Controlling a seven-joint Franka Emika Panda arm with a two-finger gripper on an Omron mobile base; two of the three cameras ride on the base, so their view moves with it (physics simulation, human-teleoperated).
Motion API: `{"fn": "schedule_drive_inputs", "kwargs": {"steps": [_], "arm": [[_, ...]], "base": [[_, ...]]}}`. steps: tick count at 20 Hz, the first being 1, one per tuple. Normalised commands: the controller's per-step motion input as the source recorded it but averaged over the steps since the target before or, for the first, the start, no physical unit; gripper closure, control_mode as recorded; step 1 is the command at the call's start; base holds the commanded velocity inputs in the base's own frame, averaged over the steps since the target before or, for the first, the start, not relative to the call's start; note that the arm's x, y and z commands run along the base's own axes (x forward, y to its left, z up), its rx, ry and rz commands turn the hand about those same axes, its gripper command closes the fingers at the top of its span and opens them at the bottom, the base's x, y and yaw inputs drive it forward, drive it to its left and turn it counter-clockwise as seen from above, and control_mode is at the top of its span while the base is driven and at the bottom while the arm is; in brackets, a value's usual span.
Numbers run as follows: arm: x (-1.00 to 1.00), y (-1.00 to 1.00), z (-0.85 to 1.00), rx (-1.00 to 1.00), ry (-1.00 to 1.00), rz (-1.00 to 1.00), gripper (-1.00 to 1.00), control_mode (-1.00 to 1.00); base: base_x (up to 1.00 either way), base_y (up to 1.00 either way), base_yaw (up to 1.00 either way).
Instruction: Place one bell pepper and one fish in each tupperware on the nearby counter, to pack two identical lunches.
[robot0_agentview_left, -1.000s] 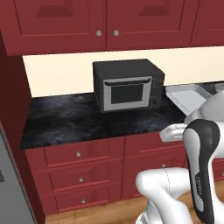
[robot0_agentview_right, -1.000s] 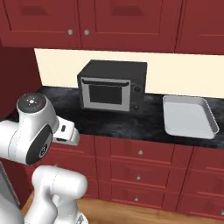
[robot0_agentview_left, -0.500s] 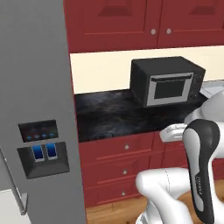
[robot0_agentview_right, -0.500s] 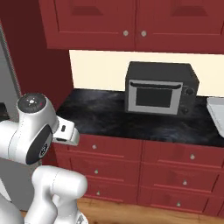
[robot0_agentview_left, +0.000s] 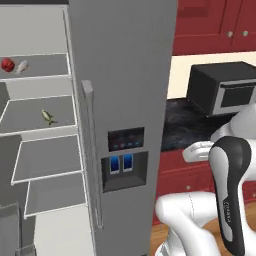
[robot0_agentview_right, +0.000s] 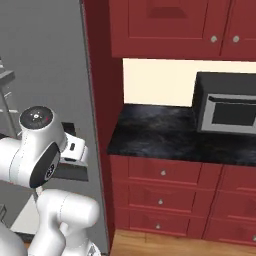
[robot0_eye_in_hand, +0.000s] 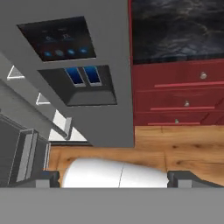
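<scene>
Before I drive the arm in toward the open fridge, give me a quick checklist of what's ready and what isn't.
1. Fridge door open, shelves exposed: ok. The fridge shows open shelves in the left base view.
2. Bell pepper located: ok for one. A bell pepper sits on the upper shelf; the second, cannot tell.
3. Fish located: ok. One fish lies beside the pepper, another fish on the shelf below.
4. Gripper free and open: ok. The gripper has its jaws wide apart, nothing between them.
5. Gripper aimed at the shelves: not ok. It faces the dispenser panel.
6. Tupperware position: cannot tell.
</scene>
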Motion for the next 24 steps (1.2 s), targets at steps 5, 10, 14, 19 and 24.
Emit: {"fn": "schedule_drive_inputs", "kwargs": {"steps": [5, 10, 14, 19, 24], "arm": [[0.0, 0.0, 0.0, 0.0, 0.0, 0.0, -1.0, 1.0], [0.0, 0.0, 0.0, 0.0, 0.0, 0.0, -1.0, 1.0], [0.0, 0.0, 0.0, 0.0, 0.0, 0.0, -1.0, 1.0], [0.0, 0.0, 0.0, 0.0, 0.0, 0.0, -1.0, 1.0], [0.0, 0.0, 0.0, 0.0, 0.0, 0.0, -1.0, 1.0]], "base": [[-0.02, 0.83, 0.03], [0.0, 0.05, 0.41], [0.0, 0.24, 0.41], [0.1, 0.8, 0.23], [0.26, 0.58, 0.03]]}}
